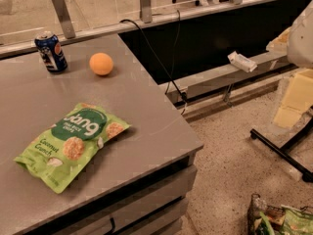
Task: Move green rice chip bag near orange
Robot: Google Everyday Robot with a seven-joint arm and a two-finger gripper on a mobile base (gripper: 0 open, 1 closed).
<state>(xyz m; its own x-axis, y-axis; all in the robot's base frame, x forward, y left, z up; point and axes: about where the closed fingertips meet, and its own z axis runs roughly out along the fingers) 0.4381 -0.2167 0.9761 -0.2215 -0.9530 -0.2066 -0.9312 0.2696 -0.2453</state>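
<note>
The green rice chip bag lies flat on the grey counter, near its front edge, logo facing up. The orange sits at the back of the counter, well beyond the bag and apart from it. My open right gripper is in view. A pale blurred shape at the upper right edge is this gripper, far from the bag and the orange.
A blue soda can stands left of the orange. A black cable runs off the counter's back right. The counter's right edge drops to a speckled floor with a black-legged stand and a basket of snack bags.
</note>
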